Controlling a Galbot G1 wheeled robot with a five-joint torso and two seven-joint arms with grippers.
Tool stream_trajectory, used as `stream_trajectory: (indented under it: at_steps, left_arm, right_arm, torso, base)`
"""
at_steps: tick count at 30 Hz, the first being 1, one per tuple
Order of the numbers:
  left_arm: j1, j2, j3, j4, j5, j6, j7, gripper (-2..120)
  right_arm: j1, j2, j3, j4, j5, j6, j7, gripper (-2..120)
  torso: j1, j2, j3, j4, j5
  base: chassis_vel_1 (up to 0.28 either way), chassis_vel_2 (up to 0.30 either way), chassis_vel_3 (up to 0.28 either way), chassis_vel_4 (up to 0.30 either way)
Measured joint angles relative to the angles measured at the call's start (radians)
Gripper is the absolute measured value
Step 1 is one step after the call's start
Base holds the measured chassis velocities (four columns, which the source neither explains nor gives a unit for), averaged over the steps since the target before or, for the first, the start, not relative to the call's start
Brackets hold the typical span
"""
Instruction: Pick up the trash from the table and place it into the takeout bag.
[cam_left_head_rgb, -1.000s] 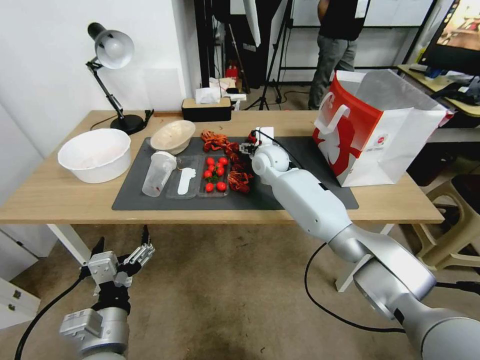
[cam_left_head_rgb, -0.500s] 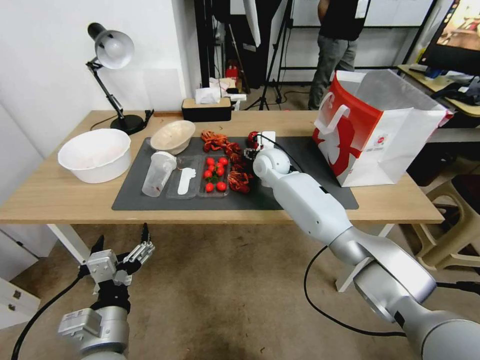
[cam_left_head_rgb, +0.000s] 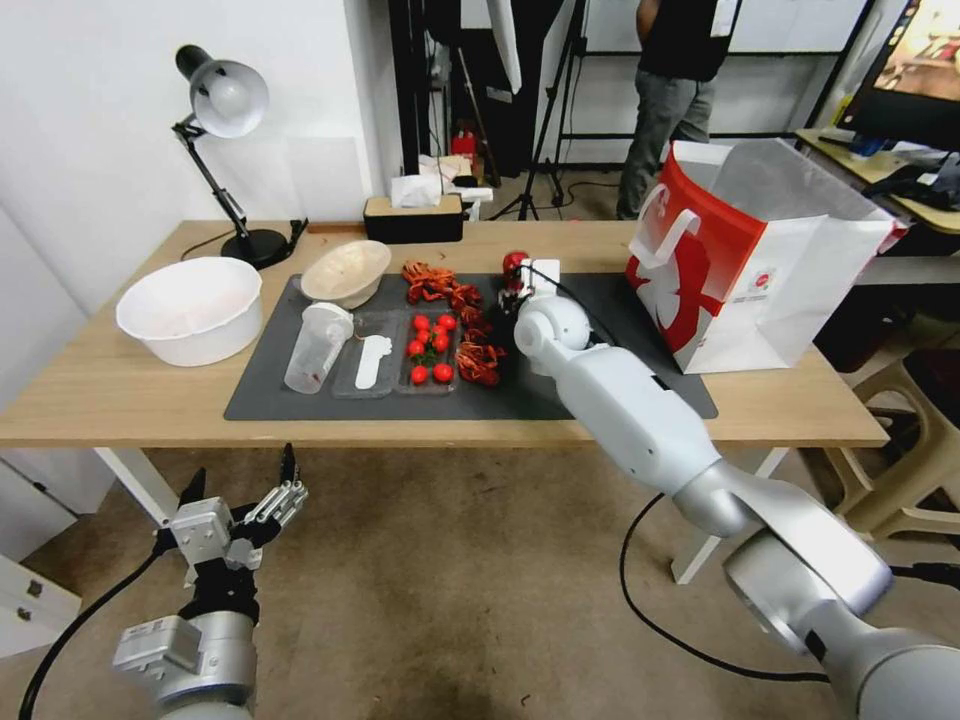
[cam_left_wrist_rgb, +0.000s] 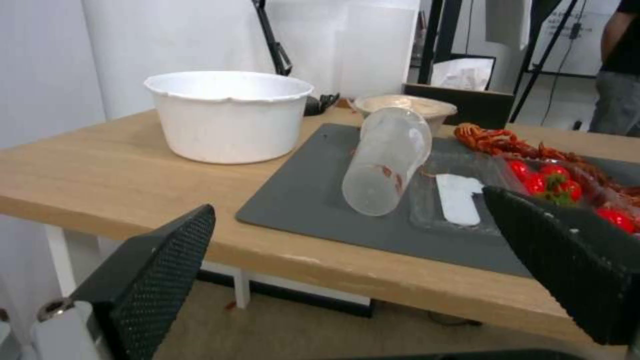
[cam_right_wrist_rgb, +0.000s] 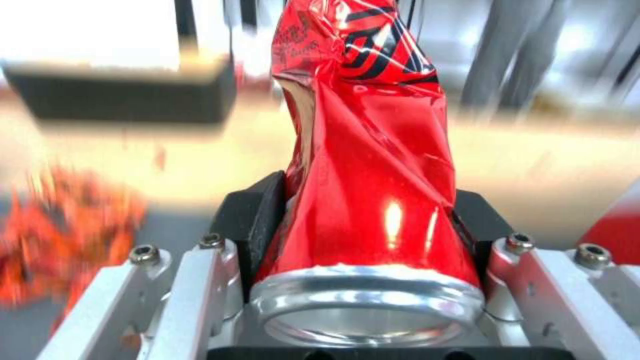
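Right wrist view: the right gripper (cam_right_wrist_rgb: 365, 220) has its fingers clamped on the crushed can (cam_right_wrist_rgb: 367, 165), raised over the mat (cam_left_head_rgb: 640, 300) left of the takeout bag (cam_left_head_rgb: 760, 270). Left gripper (cam_left_head_rgb: 240, 505) is held spread in front of the table's near edge.

Bright even light, right wrist background motion-blurred, head view edges bowed
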Motion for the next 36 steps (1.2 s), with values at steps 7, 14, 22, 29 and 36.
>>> stream_trajectory:
  at_steps: [7, 14, 22, 29, 36]
  left_arm:
    - [0.004, 0.001, 0.001, -0.004, 0.001, 0.0, 0.0, 100]
    - [0.013, 0.005, 0.004, -0.031, 0.0, 0.001, 0.002, 100]
    - [0.01, 0.004, 0.016, -0.048, 0.005, 0.009, 0.011, 100]
    - [0.019, 0.003, 0.014, -0.053, 0.006, 0.008, 0.011, 100]
    - [0.023, 0.002, 0.012, -0.052, 0.006, 0.006, 0.009, 100]
  right_arm:
    - [0.034, -0.225, 0.105, 0.289, 0.017, -0.03, 0.036, 47]
    - [0.082, -0.423, 0.185, 0.349, 0.205, -0.083, 0.113, 47]
    - [0.027, -0.535, 0.232, 0.315, 0.289, -0.131, 0.077, 51]
    - [-0.005, -0.521, 0.251, 0.297, 0.279, -0.134, 0.071, 72]
    - [-0.015, -0.512, 0.252, 0.324, 0.264, -0.102, 0.072, 98]
  torso:
    - [0.0, 0.0, 0.0, 0.0004, -0.0002]
    - [0.0, 0.0, 0.0, 0.0, 0.0002]
    - [0.0, 0.0, 0.0, 0.0, 0.0003]
    - [0.0, 0.0, 0.0, 0.0005, -0.0001]
    - [0.0, 0.0, 0.0, 0.0004, -0.0004]
  base:
    - [0.0, 0.0, 0.0, 0.0]
    - [0.0, 0.0, 0.0, 0.0]
    - [0.0, 0.0, 0.0, 0.0]
    - [0.0, 0.0, 0.0, 0.0]
    - [0.0, 0.0, 0.0, 0.0]
